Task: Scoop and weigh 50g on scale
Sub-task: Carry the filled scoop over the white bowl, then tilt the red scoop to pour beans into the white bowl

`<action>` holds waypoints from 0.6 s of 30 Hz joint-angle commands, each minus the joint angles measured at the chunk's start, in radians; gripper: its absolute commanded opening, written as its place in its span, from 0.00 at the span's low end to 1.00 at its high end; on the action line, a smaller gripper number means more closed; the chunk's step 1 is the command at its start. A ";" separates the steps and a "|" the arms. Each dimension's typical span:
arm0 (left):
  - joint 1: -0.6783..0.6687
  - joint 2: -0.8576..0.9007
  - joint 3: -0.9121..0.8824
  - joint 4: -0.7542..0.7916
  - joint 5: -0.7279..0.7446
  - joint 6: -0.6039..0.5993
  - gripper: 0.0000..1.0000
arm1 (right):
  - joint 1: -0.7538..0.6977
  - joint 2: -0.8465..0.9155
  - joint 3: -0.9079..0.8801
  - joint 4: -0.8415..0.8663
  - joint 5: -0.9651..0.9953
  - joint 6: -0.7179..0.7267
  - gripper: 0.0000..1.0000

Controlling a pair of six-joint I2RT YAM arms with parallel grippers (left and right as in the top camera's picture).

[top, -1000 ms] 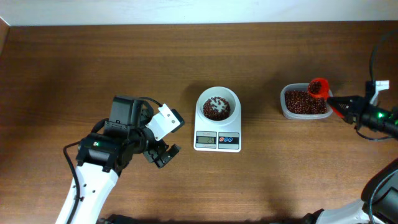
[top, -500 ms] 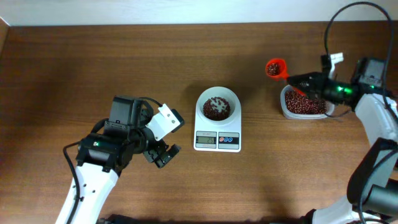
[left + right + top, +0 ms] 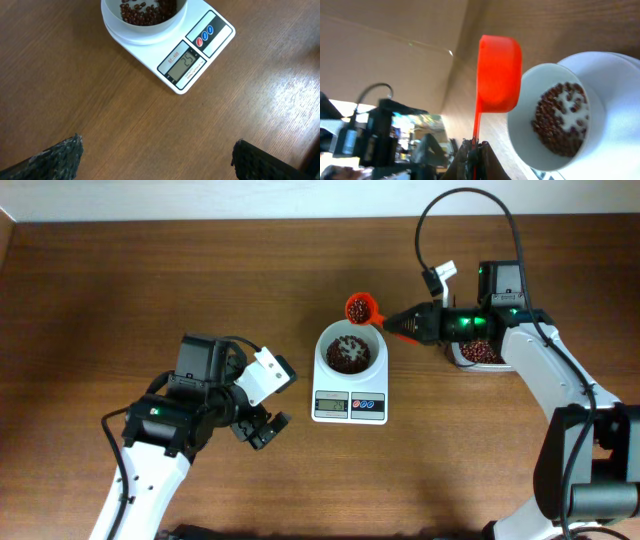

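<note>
The white scale (image 3: 350, 406) stands mid-table with its round bowl (image 3: 350, 352) holding a low heap of red-brown beans (image 3: 348, 357). My right gripper (image 3: 405, 323) is shut on the handle of a red scoop (image 3: 361, 309), whose cup hangs over the bowl's far rim with beans in it. In the right wrist view the scoop (image 3: 497, 75) sits just left of the bowl (image 3: 555, 115), and the jaws (image 3: 475, 150) pinch its thin handle. My left gripper (image 3: 262, 427) rests open left of the scale, with the scale's display (image 3: 185, 62) ahead of its fingers (image 3: 60, 157).
A clear plastic tub (image 3: 482, 352) of beans stands right of the scale, partly under my right arm. The left arm's body (image 3: 190, 410) takes up the table's left front. A cable (image 3: 470, 200) loops above the right arm.
My right arm has carried the scoop leftward from over the tub to the bowl's far rim. The left arm has not moved.
</note>
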 commanded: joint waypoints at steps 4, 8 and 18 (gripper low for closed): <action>0.003 -0.008 0.016 0.000 0.000 0.012 0.99 | 0.005 0.002 0.006 -0.167 0.071 -0.530 0.04; 0.003 -0.008 0.016 0.001 0.000 0.012 0.99 | 0.005 -0.001 0.006 -0.218 -0.113 -0.757 0.04; 0.003 -0.008 0.016 0.001 0.000 0.012 0.99 | 0.005 -0.006 0.006 -0.222 0.041 -0.810 0.04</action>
